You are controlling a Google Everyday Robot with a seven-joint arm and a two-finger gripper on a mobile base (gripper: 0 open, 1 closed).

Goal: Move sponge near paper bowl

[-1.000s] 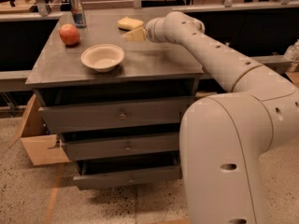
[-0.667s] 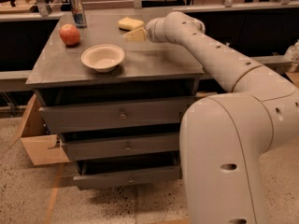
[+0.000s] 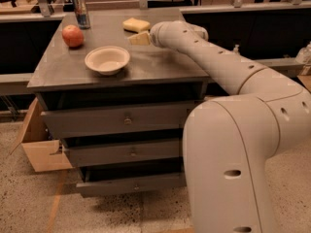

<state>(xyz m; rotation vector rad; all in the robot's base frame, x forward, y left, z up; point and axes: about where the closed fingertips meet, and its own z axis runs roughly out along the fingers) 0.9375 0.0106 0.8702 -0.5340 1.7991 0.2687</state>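
The pale yellow sponge [image 3: 136, 24] lies at the back of the grey table top [image 3: 160, 64], right of centre. The cream paper bowl [image 3: 107, 59] stands nearer the front, left of centre. My gripper [image 3: 139, 39], at the end of the white arm [image 3: 218, 67], hovers just in front of the sponge, between it and the bowl, not touching either.
A red apple [image 3: 73, 36] sits at the back left of the table, with a drink can [image 3: 81, 11] behind it. Drawers [image 3: 126, 120] below the top stand partly open. A cardboard box [image 3: 39, 147] is on the floor at the left.
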